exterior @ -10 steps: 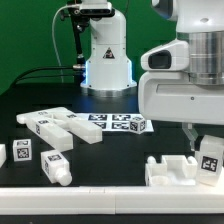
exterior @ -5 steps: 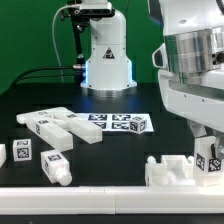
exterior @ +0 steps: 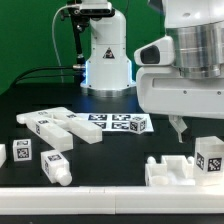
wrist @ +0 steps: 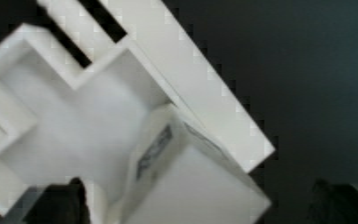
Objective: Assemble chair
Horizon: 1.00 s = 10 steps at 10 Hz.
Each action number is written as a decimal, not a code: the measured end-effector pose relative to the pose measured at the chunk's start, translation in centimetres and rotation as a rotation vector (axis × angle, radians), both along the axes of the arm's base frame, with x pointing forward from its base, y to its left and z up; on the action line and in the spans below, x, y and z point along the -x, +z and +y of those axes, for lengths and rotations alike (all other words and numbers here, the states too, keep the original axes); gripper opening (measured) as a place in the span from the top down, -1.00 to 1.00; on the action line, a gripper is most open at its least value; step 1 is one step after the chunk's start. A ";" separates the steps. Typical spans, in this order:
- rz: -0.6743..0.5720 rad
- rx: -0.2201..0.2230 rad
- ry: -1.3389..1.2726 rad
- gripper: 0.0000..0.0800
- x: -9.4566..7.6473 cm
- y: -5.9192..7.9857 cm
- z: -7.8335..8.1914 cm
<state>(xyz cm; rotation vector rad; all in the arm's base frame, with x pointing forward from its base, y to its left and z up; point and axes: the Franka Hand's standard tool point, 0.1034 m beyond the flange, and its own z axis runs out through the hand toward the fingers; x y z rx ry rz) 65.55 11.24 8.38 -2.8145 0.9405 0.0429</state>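
The claw (exterior: 205, 128) hangs spread wide and grips nothing. Only one grey finger (exterior: 179, 126) shows in the exterior view. It ends in free air, clear of everything beneath it, and the other finger lies past the picture's edge. In the wrist view two dark, blurred shapes at the picture's corners look like the finger ends, well apart, with white plastic between them.

Just below the claw stands a small white block (exterior: 210, 160) of the chair, upright, with a black-and-white tag facing the camera. Nothing holds it. It is at the exterior view's right, close to the white front edge of the table (exterior: 120, 160). It stands against a low white notched piece (exterior: 168, 171); I cannot tell whether the block is seated in that piece or only stands beside it.

Toward the exterior view's left, more chair parts lie loose on the black table. Two long bars (exterior: 62, 124) lie close together at an angle. A short leg (exterior: 57, 166) lies nearer the front edge, and a tagged cube (exterior: 22, 152) sits just beside the leg. The marker board (exterior: 120, 123) lies flat near the middle with its tags upward, one end beside the bars. Behind it rises the arm's white base (exterior: 105, 55), with a green backdrop (exterior: 25, 40) at the far left.
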 end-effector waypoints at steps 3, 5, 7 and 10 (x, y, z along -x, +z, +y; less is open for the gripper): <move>-0.044 0.031 0.290 -0.62 0.1 -0.1 -0.1; -0.089 0.108 0.730 -0.62 0.3 -0.4 0.4; -0.094 0.115 0.803 -0.62 0.4 -0.6 0.3; -0.073 0.109 0.635 0.06 0.4 -0.6 0.4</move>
